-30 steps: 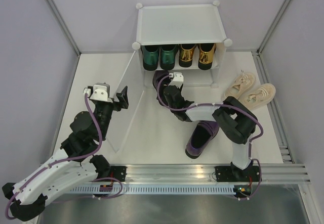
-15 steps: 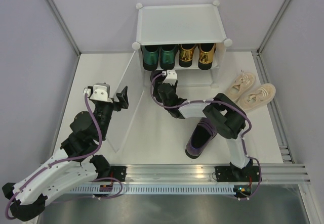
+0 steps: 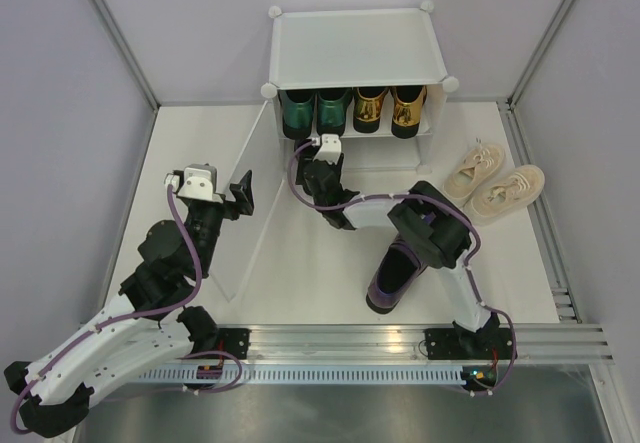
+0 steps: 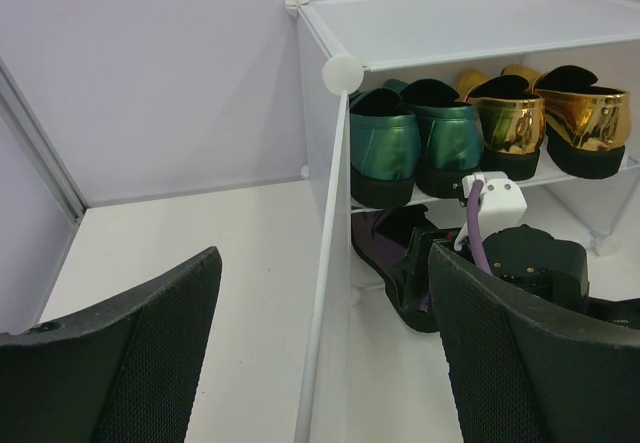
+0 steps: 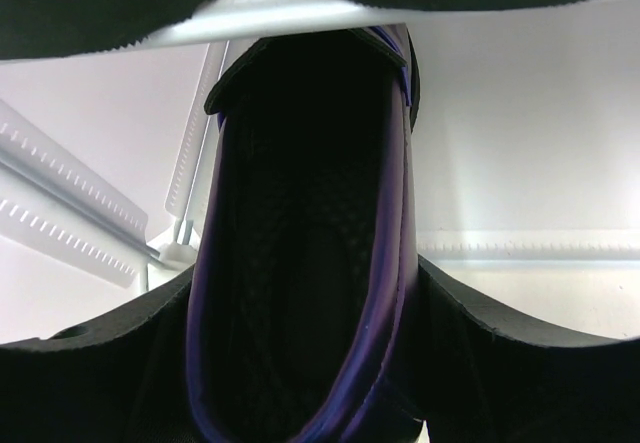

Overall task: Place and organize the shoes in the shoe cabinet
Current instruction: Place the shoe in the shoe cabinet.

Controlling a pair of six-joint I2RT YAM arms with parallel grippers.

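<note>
The shoe cabinet (image 3: 355, 48) stands at the back with its door panel (image 3: 250, 208) swung open. Green loafers (image 3: 315, 111) and gold loafers (image 3: 390, 108) sit on its upper shelf. My right gripper (image 3: 318, 175) is shut on one dark purple shoe (image 5: 300, 263) by its sides. It holds that shoe at the mouth of the lower tier, at the left side (image 4: 385, 248). The other purple shoe (image 3: 398, 273) lies on the floor by the right arm. My left gripper (image 3: 243, 193) hangs open beside the door's edge (image 4: 320, 293), holding nothing.
A pair of beige sneakers (image 3: 495, 178) lies on the floor right of the cabinet. Grey walls close the workspace on three sides. A metal rail (image 3: 350, 343) runs along the near edge.
The right arm has swung left and toward the cabinet, carrying the purple shoe under the upper shelf. The left arm has not moved.
</note>
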